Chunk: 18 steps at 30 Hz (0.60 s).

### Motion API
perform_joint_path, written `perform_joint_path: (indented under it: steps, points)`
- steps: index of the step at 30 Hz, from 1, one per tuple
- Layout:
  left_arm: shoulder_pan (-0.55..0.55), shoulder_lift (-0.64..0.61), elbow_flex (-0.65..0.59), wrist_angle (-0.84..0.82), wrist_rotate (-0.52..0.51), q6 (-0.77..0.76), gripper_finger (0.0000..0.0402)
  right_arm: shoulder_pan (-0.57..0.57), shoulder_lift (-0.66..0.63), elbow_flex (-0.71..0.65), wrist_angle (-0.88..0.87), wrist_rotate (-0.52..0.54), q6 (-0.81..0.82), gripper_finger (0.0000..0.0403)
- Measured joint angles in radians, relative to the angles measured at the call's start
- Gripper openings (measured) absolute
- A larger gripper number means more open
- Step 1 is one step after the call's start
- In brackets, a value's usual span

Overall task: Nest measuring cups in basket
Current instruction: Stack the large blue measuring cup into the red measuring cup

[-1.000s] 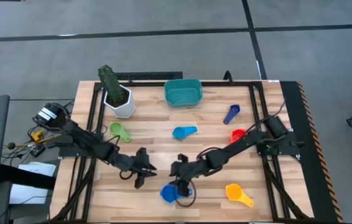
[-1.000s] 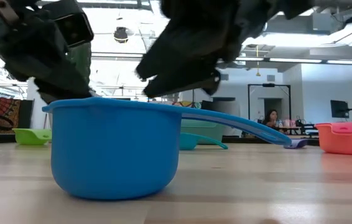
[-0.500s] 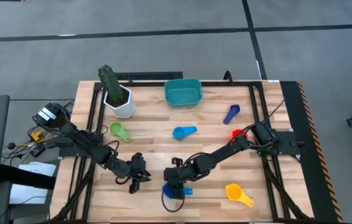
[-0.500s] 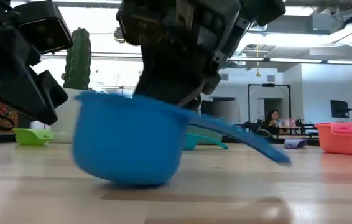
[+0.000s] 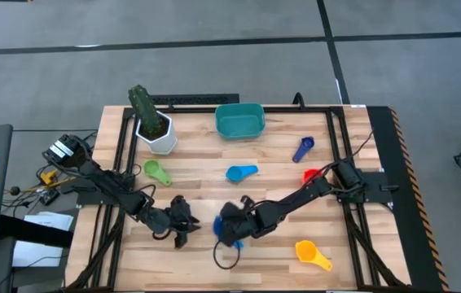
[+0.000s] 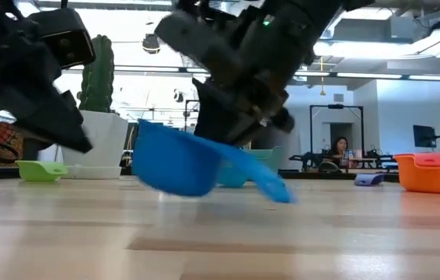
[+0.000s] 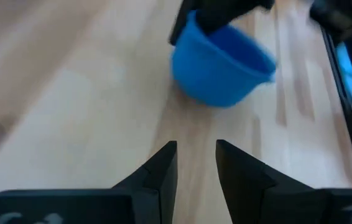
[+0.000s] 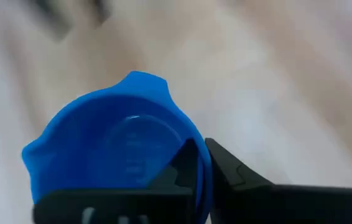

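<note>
Near the front middle of the table [image 5: 206,175], at about six o'clock in the view from above, our right gripper [image 5: 232,229] pinches the big blue cup [image 6: 177,162] by its rim. Its two fingers [image 8: 226,171] close on the cup's wall. From the low camera, we see the cup off the wood and tipped, with its handle pointing down to the side.

Our left gripper [image 5: 183,221] waits just beside it, toward nine o'clock. Its fingers [image 7: 163,168] sit close together with a thin gap and hold nothing.

The teal basket [image 5: 239,120] sits far back at twelve o'clock, well apart from the big blue cup. We see nothing inside it.

The other cups lie apart on the wood. A light blue cup [image 5: 241,172] is near the middle. A green cup [image 5: 156,170] is at about ten o'clock, near the white pot with the cactus [image 5: 152,122]. A dark blue cup [image 5: 303,149] is at about two o'clock. A red cup [image 5: 311,175] is at three o'clock, partly under our right arm. A yellow cup [image 5: 312,253] is at about four o'clock, near the front edge.
</note>
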<state>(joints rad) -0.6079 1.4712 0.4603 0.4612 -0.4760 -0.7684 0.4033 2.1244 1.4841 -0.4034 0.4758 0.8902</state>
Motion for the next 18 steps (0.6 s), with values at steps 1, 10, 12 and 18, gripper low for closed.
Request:
perform_joint_path:
  steps: [1,10,12,18]
  points:
    - [0.000,0.000,0.000,0.020,-0.025,0.000,0.0097,0.005,-0.009,-0.002,-0.046,0.059,0.056,0.0039]
    - [0.023,0.000,0.000,0.279,-0.276,0.180,0.0097,0.085,-0.033,-0.001,-0.204,0.488,0.468,0.0012]
    - [0.041,0.000,0.000,0.330,-0.280,0.256,0.0097,0.094,-0.033,-0.001,-0.210,0.531,0.496,0.0019]
    - [0.080,0.001,0.001,0.358,-0.191,0.297,0.0097,0.092,-0.037,-0.001,-0.220,0.641,0.592,0.0036]
